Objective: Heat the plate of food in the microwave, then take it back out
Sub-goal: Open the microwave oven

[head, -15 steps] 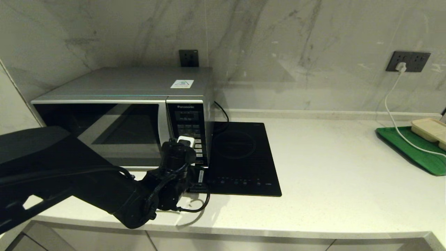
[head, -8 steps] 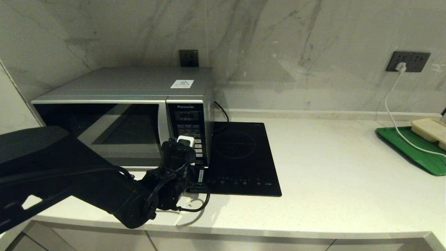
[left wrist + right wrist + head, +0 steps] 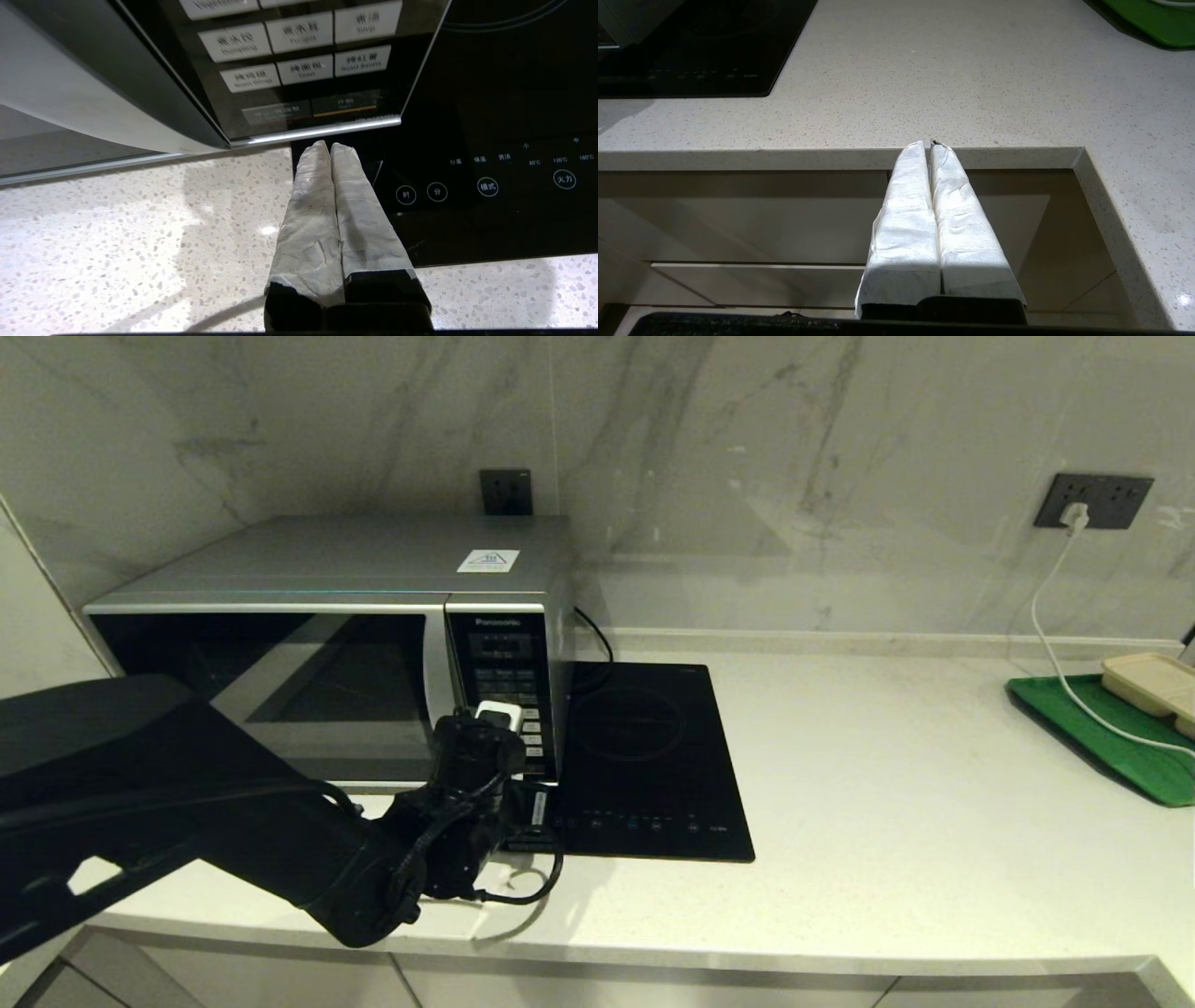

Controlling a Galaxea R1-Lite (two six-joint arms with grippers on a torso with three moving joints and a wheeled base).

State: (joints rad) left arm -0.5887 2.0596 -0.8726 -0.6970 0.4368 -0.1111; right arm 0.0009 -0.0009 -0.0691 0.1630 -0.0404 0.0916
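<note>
Left gripper closed and empty, just under the keypad of the microwave.

Its taped fingers are pressed together above the speckled stone counter. Just ahead, the smooth glass panel should be pressed lightly; the rigid, heavy microwave is judged to stay put. Beside it lies a glossy black hob. The plate is not seen. The right gripper is parked shut at the counter edge.

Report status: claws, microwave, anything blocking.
Left claw shut, empty, at the microwave keypad's bottom edge. Right claw shut, parked off the counter edge. Door closed, plate not seen. Nothing blocking.
</note>
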